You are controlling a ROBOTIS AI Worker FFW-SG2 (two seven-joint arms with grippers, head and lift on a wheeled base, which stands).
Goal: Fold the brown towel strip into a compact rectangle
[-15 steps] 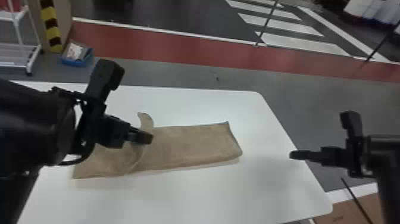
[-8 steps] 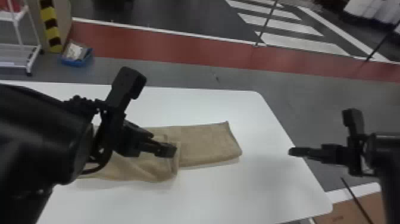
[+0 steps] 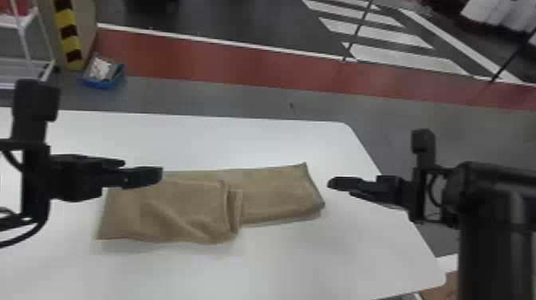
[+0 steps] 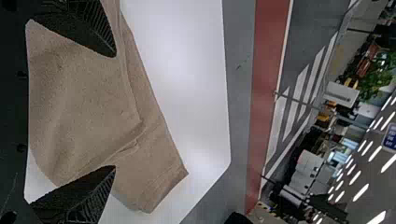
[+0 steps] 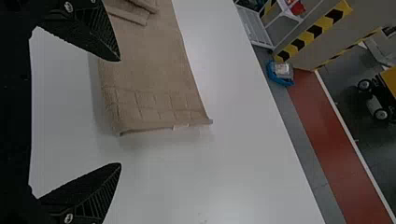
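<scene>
The left gripper (image 3: 141, 171) is at the left of the head view, above the back left part of the brown towel strip (image 3: 275, 191). The towel's left portion is folded over onto the strip, with a loose rolled edge near its middle and diagonal creases. In the left wrist view the left gripper (image 4: 115, 112) stands open, the towel (image 4: 84, 102) beyond its spread fingers. Beyond the towel's right end is the right gripper (image 3: 339, 184). In the right wrist view the right gripper (image 5: 120, 112) is open as well, near the flat end of the towel (image 5: 154, 84).
A white table (image 3: 279, 259) carries the towel, its rounded right corners near the right arm. On the floor behind stand a blue bin (image 3: 103, 77) and a white rack (image 3: 30, 66). A cardboard surface (image 3: 440, 288) lies below the table's right edge.
The left gripper first carried the towel's end rightward, then let it go and moved back left. The towel's left part now lies folded over the strip. The right arm has moved closer to the towel.
</scene>
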